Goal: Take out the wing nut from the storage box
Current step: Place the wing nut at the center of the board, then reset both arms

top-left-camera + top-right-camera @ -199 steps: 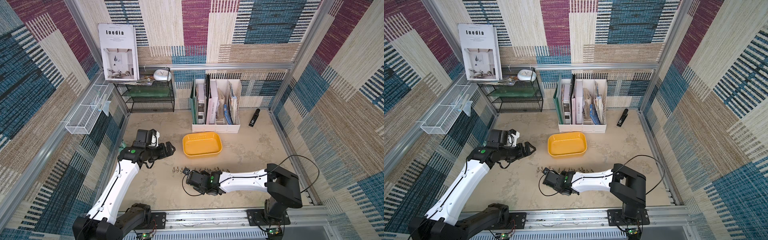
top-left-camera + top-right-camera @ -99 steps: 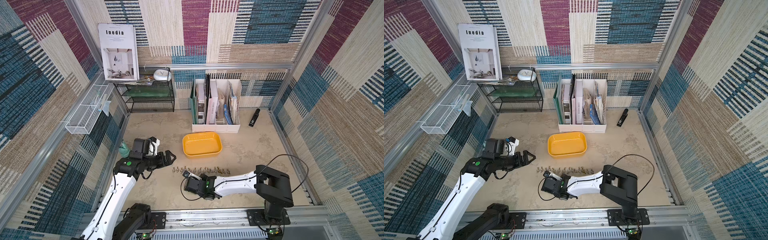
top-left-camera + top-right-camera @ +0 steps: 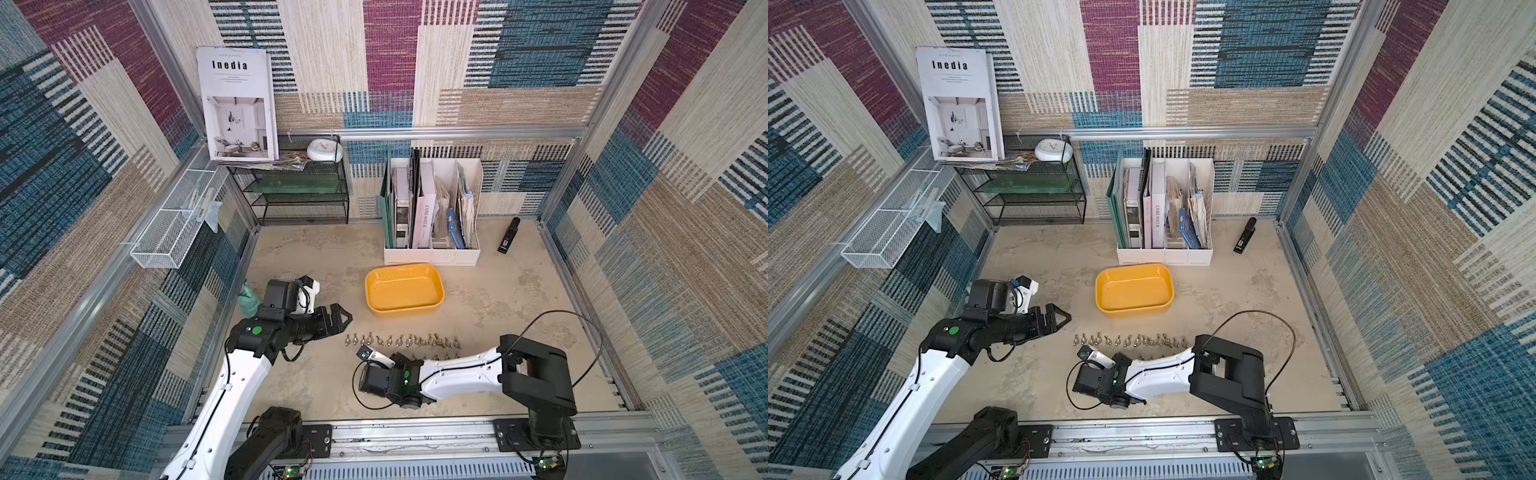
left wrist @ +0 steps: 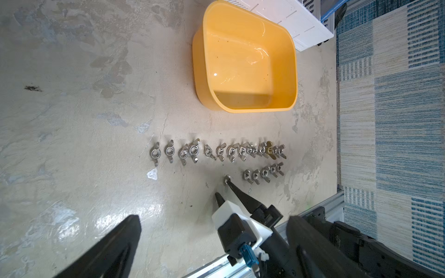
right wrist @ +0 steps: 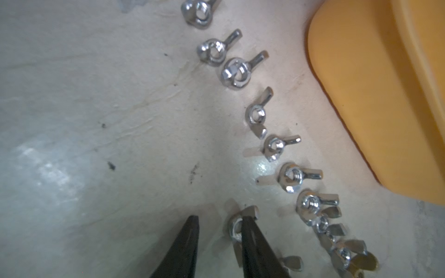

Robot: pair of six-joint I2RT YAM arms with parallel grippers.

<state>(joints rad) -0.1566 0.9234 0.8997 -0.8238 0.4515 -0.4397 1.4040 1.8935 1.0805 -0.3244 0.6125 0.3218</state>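
About eighteen wing nuts (image 4: pixel 169 151) (one tub (image 4: pixel 240 72))

Storage box (image 4: pixel 199 77), 2 rows of wing nuts (image 4: pixel 169 151) near it, R hand (image 4: pixel 222 186) tips apart

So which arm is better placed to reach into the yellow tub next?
Left, probably: the left gripper hovers open and empty beside the yellow tub, while the right gripper sits low by the nut rows, one finger against a wing nut. The tub looks empty.

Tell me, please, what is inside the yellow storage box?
The storage box holds nothing: only its bare glossy floor and tiny dark specks show. Nothing covers its floor.
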